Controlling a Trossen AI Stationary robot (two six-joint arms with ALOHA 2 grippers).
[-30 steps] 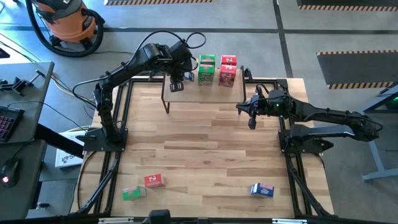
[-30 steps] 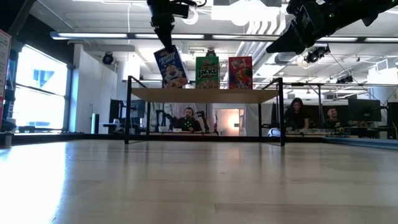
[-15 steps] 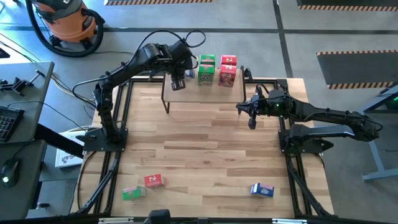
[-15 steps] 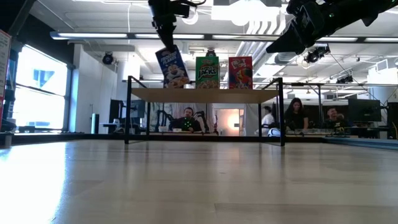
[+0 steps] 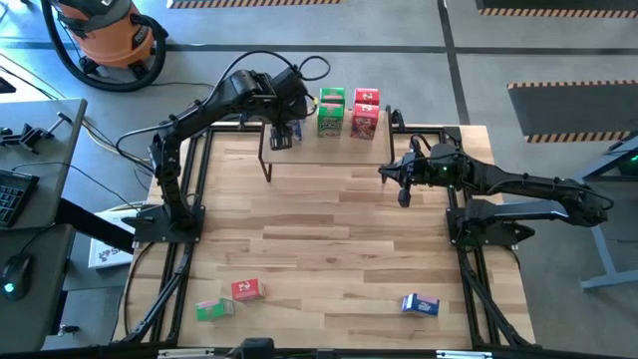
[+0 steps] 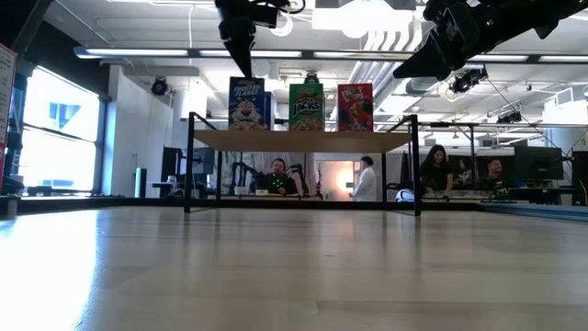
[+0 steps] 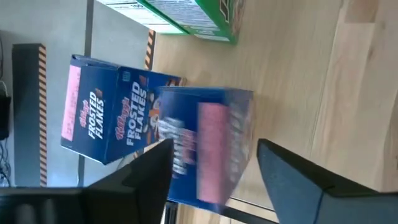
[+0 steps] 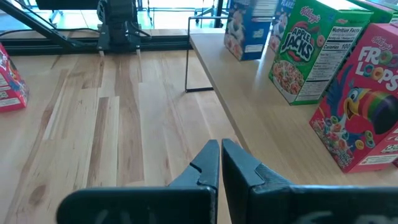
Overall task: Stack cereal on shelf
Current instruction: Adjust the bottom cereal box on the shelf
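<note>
A: Left gripper (image 6: 244,66) state?
B: Fingers spread, holding nothing. It sits just above a blue cereal box (image 6: 246,103) that stands upright on the shelf (image 6: 303,140). In the wrist view the box sits between the two fingers (image 7: 146,177), with a gap on each side.

A: What else is on the shelf?
B: Second blue box (image 7: 109,118) right behind the first, not touching it. Then a green box (image 6: 306,106) and a red box (image 6: 356,107) in a row along the board; more red and green behind them in the top view.

A: Right gripper (image 8: 220,163)?
B: Fingers pressed together, empty. It hangs over the table beside the shelf's right end.

A: Still on the table?
B: At the near edge: red box (image 5: 247,290) and green box (image 5: 210,309) together on the left, blue box (image 5: 420,304) on the right, well apart from them.
</note>
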